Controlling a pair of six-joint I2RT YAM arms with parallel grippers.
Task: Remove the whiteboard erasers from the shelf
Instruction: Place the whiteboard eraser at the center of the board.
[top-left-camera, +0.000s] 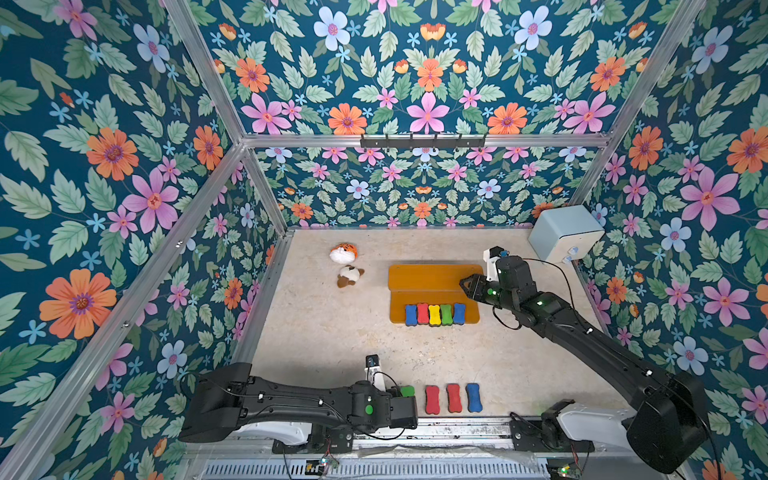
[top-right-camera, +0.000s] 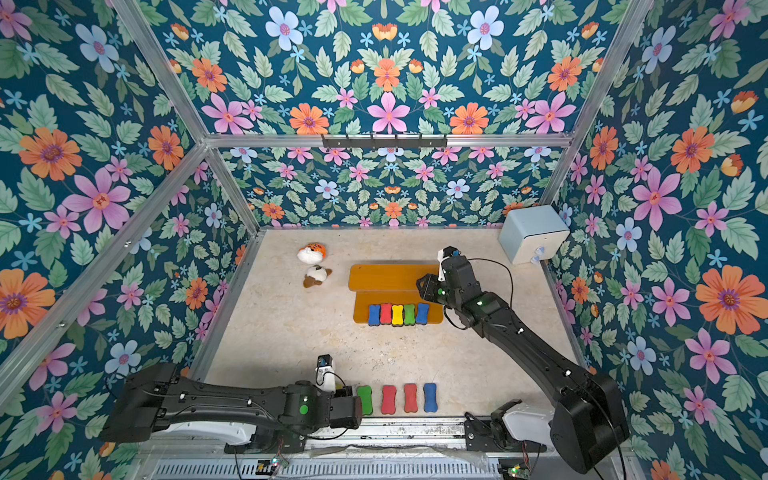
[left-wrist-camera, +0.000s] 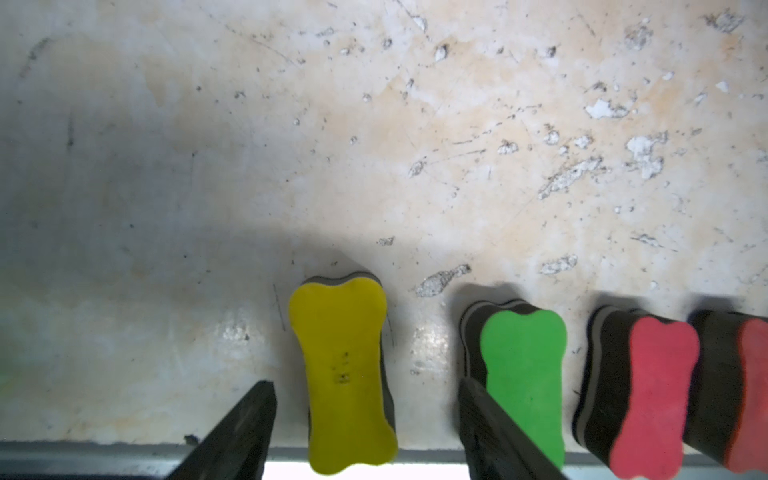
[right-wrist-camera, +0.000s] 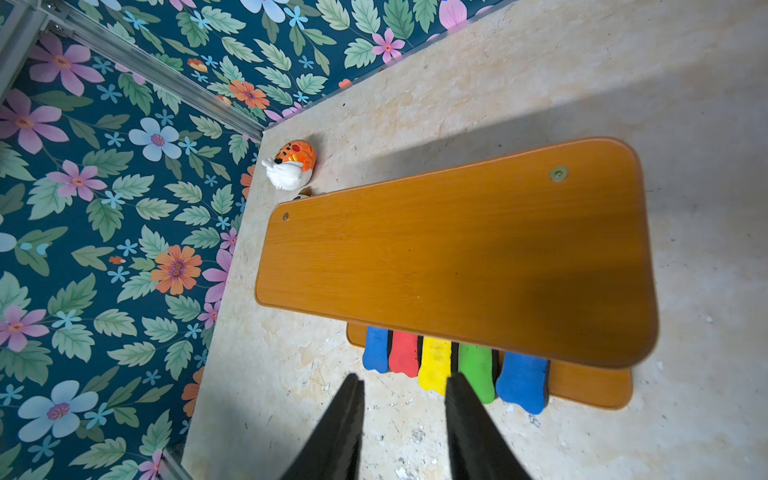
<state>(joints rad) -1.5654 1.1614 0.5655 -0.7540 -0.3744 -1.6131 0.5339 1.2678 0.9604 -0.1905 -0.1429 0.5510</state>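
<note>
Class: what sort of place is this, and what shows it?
Probably a robot test cell: left arm and right arm at a table, boxed in by a frame with floral wallpaper.

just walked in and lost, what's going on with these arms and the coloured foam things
Two robot arms are clearing erasers off the shelf. Five erasers sit in a row on its lower board; the top board is bare. Five more lie on the table near the front edge. The left arm is over the yellow eraser there, jaws open either side of it, not gripping. The right arm hangs by the shelf's right end, jaws apart, holding nothing.
</note>
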